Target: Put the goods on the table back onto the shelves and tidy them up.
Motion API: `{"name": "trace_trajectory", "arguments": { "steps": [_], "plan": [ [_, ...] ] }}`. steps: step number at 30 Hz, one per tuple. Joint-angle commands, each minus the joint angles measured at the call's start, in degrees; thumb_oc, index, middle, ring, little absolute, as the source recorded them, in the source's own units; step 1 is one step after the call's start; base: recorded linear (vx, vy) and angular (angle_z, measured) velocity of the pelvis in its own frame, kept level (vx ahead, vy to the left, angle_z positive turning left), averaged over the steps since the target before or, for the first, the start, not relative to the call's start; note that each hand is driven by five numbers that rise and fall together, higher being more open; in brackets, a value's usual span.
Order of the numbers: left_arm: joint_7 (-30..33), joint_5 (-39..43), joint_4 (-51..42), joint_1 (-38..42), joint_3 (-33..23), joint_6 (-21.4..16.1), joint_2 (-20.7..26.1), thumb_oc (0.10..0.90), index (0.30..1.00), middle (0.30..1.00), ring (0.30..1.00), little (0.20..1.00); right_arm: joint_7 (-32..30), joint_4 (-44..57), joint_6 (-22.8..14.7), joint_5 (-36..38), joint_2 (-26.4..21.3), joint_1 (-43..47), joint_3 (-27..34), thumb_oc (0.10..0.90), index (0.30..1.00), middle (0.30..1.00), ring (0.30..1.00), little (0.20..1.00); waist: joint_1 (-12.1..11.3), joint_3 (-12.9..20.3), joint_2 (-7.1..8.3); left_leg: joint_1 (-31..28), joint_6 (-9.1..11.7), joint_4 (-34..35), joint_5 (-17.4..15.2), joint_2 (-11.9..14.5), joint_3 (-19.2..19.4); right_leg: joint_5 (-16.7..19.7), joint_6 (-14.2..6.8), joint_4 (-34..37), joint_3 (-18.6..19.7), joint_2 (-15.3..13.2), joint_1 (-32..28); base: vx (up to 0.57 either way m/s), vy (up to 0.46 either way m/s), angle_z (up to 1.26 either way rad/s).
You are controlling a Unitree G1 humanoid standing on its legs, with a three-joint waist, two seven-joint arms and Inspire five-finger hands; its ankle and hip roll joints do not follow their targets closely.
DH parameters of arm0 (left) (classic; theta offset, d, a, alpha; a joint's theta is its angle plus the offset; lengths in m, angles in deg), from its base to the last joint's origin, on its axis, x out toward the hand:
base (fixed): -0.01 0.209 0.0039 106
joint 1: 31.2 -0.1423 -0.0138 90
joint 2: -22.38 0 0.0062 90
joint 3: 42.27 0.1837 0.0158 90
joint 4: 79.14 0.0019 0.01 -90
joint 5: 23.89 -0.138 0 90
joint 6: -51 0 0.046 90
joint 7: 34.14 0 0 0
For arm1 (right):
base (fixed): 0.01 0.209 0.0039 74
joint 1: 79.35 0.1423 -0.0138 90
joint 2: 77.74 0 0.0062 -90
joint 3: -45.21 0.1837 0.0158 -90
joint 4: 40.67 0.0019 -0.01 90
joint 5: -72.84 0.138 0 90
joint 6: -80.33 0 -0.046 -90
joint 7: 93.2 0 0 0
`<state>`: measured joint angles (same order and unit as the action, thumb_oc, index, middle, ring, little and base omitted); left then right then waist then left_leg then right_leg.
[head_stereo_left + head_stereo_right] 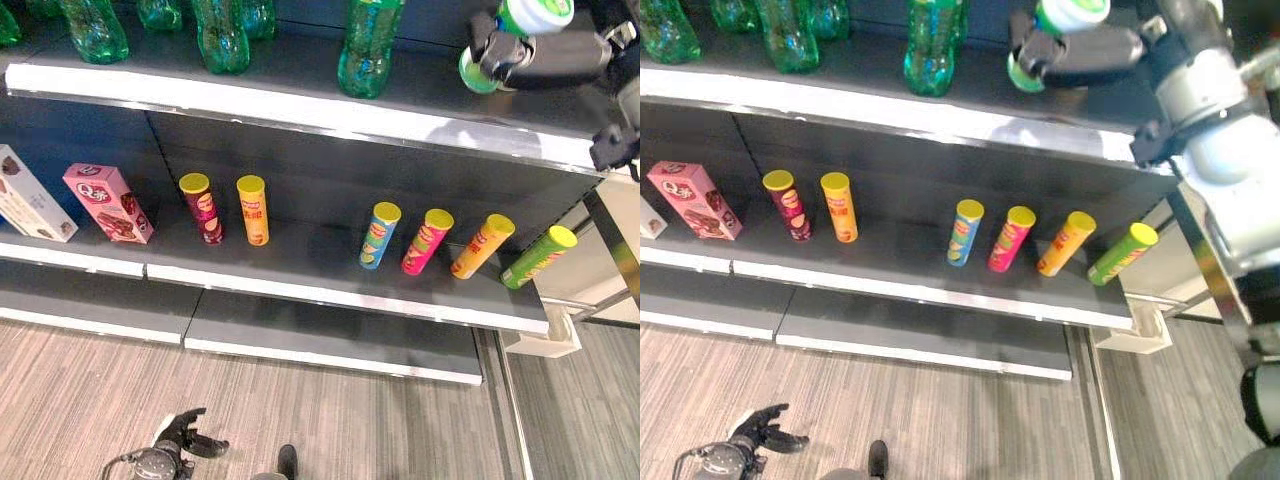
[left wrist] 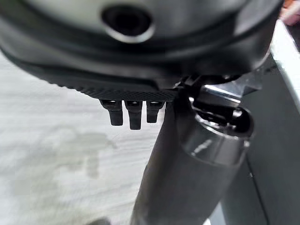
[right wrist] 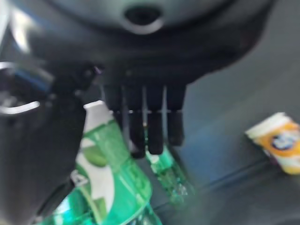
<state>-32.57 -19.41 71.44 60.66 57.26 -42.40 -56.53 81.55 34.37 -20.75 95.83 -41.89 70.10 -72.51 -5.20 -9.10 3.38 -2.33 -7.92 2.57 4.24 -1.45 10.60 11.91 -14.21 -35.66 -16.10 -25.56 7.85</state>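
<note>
Currently right hand (image 1: 535,58) grips a ribbed green plastic bottle (image 1: 478,72), long axis upright, at top shelf (image 1: 300,100) right end; left hand (image 1: 180,440) hangs open.

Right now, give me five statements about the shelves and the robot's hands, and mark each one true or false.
1. The right hand grips a green bottle at the top shelf. True.
2. The green can is the leftmost can on the middle shelf. False: it is the rightmost.
3. The left hand hangs low over the floor, holding nothing. True.
4. The pink box stands on the top shelf. False: it is on the middle shelf.
5. All the cans have yellow lids. True.
</note>
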Motion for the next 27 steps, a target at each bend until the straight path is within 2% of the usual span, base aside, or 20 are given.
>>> {"name": "trace_trajectory", "arguments": {
  "steps": [1, 2, 4, 11, 15, 23, 27],
  "plan": [
    [0.56, 0.62, -1.17, -5.35, 0.71, -1.58, -1.76, 0.800, 0.900, 0.900, 0.900, 0.900, -4.33, -2.64, -2.62, 2.49, -4.66, 8.38, 5.52, 0.400, 0.300, 0.300, 0.300, 0.300, -0.75, 2.74, 0.43, -0.01, 11.20, 2.43, -4.53, 3.76, -1.99, -8.89, 3.45, 27.18, -3.29, 8.67, -8.21, 0.28, -0.128, 0.35],
    [0.12, 0.02, -0.86, -6.04, 0.38, -1.47, -2.49, 0.800, 0.900, 0.900, 0.900, 0.900, -4.31, -3.52, -2.29, 1.77, -5.51, 7.17, 6.08, 0.400, 0.300, 0.300, 0.300, 0.300, -0.04, 3.06, 1.95, -1.04, 11.40, 2.43, -4.98, 2.92, -2.88, -7.39, 2.37, 38.18, 0.99, 12.31, -10.13, 0.29, -0.171, 0.36],
    [0.01, -0.97, 0.01, -7.13, 0.52, -1.47, -3.97, 0.800, 0.900, 0.900, 0.900, 0.900, -4.63, -3.49, -2.60, 2.35, -5.98, 6.51, 6.78, 0.400, 0.300, 0.300, 0.300, 0.300, -0.17, 5.40, 2.69, -1.69, 11.94, 2.43, -5.42, 3.82, -2.73, -6.89, 2.34, 40.66, 0.89, 13.16, -12.30, 0.23, -0.173, 0.61],
    [0.22, -1.80, 0.35, -7.85, 1.30, -1.35, -5.71, 0.800, 0.900, 0.900, 0.900, 0.900, -3.86, -3.32, -2.69, 2.25, -8.19, 4.61, 7.35, 0.400, 0.300, 0.300, 0.300, 0.300, 0.53, 6.91, 2.86, -2.71, 13.26, 2.43, -5.62, 6.18, -3.05, -9.28, 3.21, 40.66, 1.04, 15.11, -13.33, 0.06, -0.102, -0.07],
    [0.35, -1.74, 0.32, -7.58, 1.37, -1.45, -5.55, 0.800, 0.900, 0.900, 0.900, 0.900, -1.67, -4.00, -2.77, 3.00, -9.70, 5.86, 3.61, 0.400, 0.300, 0.300, 0.300, 0.300, 1.05, 7.12, 3.20, -3.29, 13.78, 2.43, -5.70, 7.00, -2.47, -9.81, 3.57, 40.66, 1.37, 15.81, -13.68, 0.02, -0.045, -0.29],
    [-0.23, -2.79, 0.13, -8.06, 2.18, -1.71, -5.82, 0.800, 0.900, 0.900, 0.900, 0.900, 2.75, -3.45, -3.04, 6.21, -11.67, 4.18, 1.46, 0.400, 0.300, 0.300, 0.300, 0.300, 2.00, 7.03, 3.38, -3.66, 14.10, 2.43, -5.82, 7.65, -1.50, -9.64, 3.56, 40.66, 1.82, 16.02, -13.31, 0.00, -0.005, -0.02],
    [-0.60, -3.54, 0.08, -8.07, 1.94, -1.87, -5.53, 0.800, 0.900, 0.900, 0.900, 0.900, 6.76, -1.86, -1.93, 5.61, -14.53, 2.48, -2.43, 0.400, 0.300, 0.300, 0.300, 0.300, 2.89, 6.62, 3.65, -3.60, 14.26, 2.43, -5.71, 7.84, -0.73, -9.27, 3.44, 40.66, 2.44, 16.09, -12.75, -0.01, -0.006, -0.08]
  ]
}}
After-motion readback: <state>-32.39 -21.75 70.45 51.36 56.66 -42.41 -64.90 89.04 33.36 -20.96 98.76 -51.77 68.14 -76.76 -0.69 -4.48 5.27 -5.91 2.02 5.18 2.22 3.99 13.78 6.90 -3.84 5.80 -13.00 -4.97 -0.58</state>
